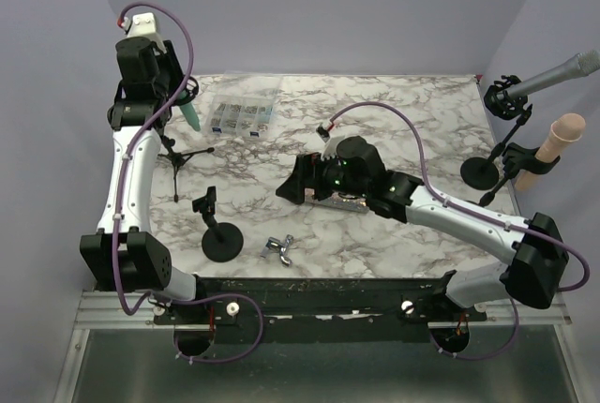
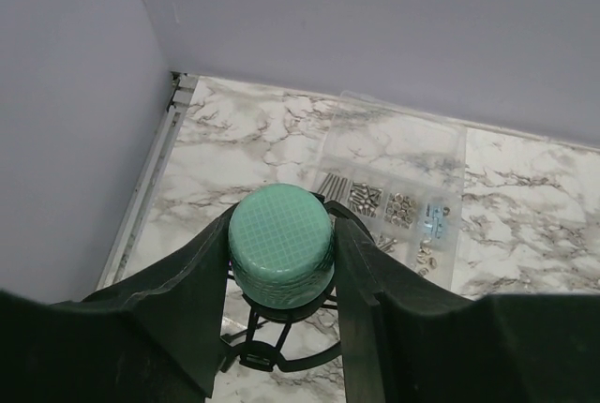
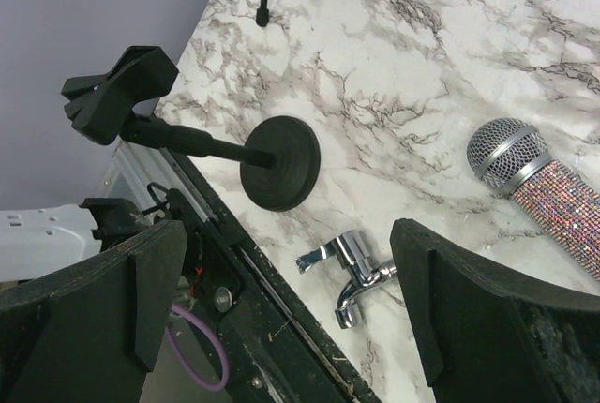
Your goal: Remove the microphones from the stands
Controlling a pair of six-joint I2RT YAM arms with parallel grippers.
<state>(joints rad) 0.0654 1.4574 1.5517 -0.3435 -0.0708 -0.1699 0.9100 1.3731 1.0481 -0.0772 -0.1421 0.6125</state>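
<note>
**Left gripper.** The left gripper (image 2: 281, 227) is at the far left of the table, with its jaws set on either side of the green microphone (image 2: 281, 244). In the left wrist view both fingers (image 2: 202, 281) lie against the sides of the microphone's rounded, grid-patterned head, with no gap showing on either side. The jaws are clamped on the head.

**Task object.** The green microphone sits in the black holder of the tripod stand (image 1: 178, 161), with its head uppermost. The tripod legs are spread on the marble table (image 1: 394, 103), close to the left wall.

**Surroundings, left side.** A clear compartment box (image 2: 398, 183) holding small metal fasteners lies just beyond the stand, towards the back wall.

**Right gripper.** The right gripper (image 3: 289, 234) hangs over the middle of the table with its jaws wide apart and nothing between them.
- A glitter-bodied microphone (image 3: 553, 201) lies flat on the table below it.
- A chrome tap fitting (image 3: 352, 270) lies near the front edge.
- A round-base stand (image 3: 278, 161) with an empty clip is just beside the fitting.

**Far right.** Two further stands are at the table's right edge. One holds a grey microphone (image 1: 558, 75) and the other a beige microphone (image 1: 555, 145).
</note>
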